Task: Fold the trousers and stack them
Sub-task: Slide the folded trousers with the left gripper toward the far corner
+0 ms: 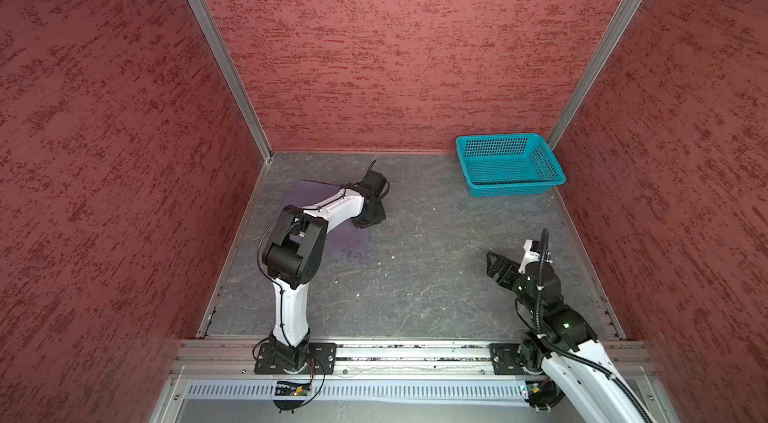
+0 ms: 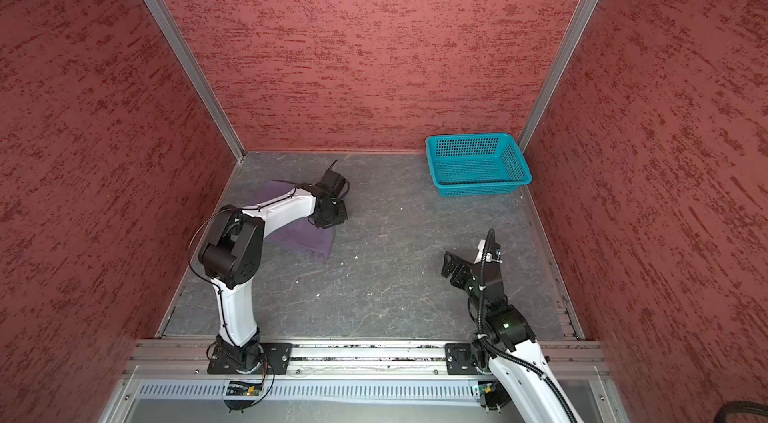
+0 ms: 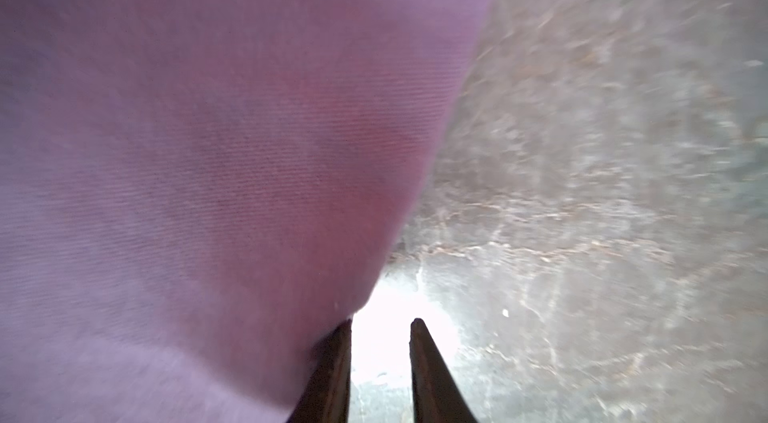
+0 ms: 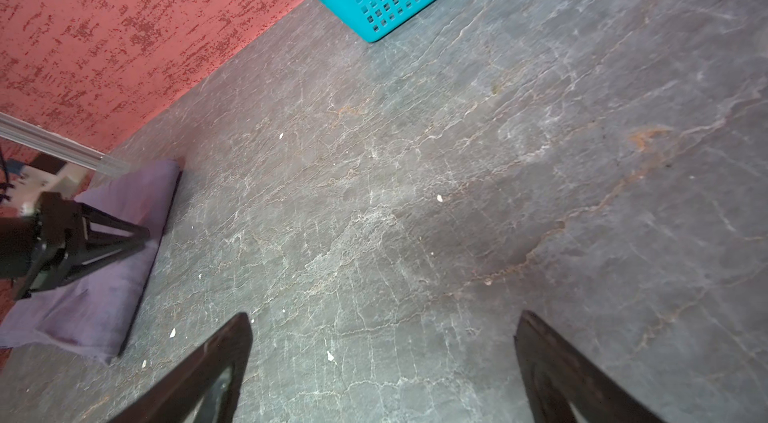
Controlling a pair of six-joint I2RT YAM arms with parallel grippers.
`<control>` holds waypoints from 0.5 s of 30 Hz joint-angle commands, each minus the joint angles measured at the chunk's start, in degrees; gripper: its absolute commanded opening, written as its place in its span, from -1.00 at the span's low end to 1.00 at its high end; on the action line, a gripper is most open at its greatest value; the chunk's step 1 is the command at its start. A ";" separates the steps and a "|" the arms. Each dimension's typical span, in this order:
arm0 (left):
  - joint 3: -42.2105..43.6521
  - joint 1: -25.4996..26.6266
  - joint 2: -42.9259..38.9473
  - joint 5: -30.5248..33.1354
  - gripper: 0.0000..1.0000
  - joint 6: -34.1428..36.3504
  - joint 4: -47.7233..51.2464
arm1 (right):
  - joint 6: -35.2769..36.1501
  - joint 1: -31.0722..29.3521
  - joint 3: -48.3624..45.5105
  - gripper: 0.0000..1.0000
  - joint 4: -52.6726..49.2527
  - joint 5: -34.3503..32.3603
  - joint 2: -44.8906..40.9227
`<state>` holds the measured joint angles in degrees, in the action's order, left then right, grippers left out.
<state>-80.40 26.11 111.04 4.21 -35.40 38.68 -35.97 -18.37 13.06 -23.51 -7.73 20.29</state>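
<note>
Left wrist view: trousers (image 3: 208, 150) lying folded flat

Soft, finely ribbed purple cloth is resting as a flat rectangle on the left of the veined grey table (image 1: 415, 275). The left gripper (image 3: 384, 323) is holding its dark tapered fingers (image 3: 332, 371) a slim gap apart, gripping nothing, one finger brushing the cloth edge. The right gripper (image 4: 382, 325) is gaping wide over bare table, well apart from the perforated teal basket (image 1: 511, 188).

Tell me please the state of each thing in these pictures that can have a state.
trousers, folded into a flat bundle, lying on the table.
teal basket, upright, empty.
left gripper, slightly open at the trousers' edge, gripping nothing.
right gripper, wide open, holding nothing.
</note>
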 commanded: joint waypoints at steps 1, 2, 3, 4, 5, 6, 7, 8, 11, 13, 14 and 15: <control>1.20 2.43 -7.21 1.70 -0.44 1.97 1.49 | -0.20 0.22 0.24 0.98 1.14 0.94 1.32; 2.64 2.40 -8.79 1.60 -0.44 1.37 1.57 | -0.17 0.18 0.40 0.98 1.14 1.31 2.03; 4.27 2.24 -10.33 1.60 -0.43 0.77 1.48 | 0.26 0.18 0.48 0.98 1.53 1.96 2.69; 6.57 2.03 -11.96 1.45 -0.43 0.35 0.89 | 0.98 0.18 0.33 0.98 2.41 3.07 3.14; 8.66 1.61 -13.41 1.23 -0.43 -0.26 0.53 | 1.55 0.18 0.09 0.98 3.26 4.16 3.63; 10.93 1.06 -14.96 0.78 -0.43 -1.11 0.20 | 1.84 0.18 0.06 0.98 4.00 4.93 4.09; 13.35 0.43 -16.43 -0.09 -0.43 -1.91 -0.28 | 1.86 0.18 0.24 0.98 4.24 5.10 4.53; 15.41 -0.21 -17.59 -0.73 -0.42 -2.57 -0.86 | 1.92 0.18 0.51 0.98 4.17 5.03 4.87; 22.01 -2.09 -20.65 -1.53 -0.40 -3.22 -4.01 | 2.61 0.18 0.61 0.98 4.79 4.14 5.52; 25.17 -4.01 -21.37 -2.03 -0.40 -4.44 -4.85 | 2.52 0.20 0.21 0.98 6.29 4.36 5.85; 26.41 -4.94 -21.56 -2.66 -0.40 -4.78 -5.47 | 2.55 0.20 0.19 0.98 7.07 4.91 6.12; 27.58 -5.94 -21.50 -3.40 -0.40 -5.03 -6.49 | 2.79 0.18 0.40 0.98 7.92 5.86 6.52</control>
<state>-54.92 21.91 90.63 2.59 -38.61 35.35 -34.04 -18.35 13.04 -19.84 -3.77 26.41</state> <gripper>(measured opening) 0.301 0.989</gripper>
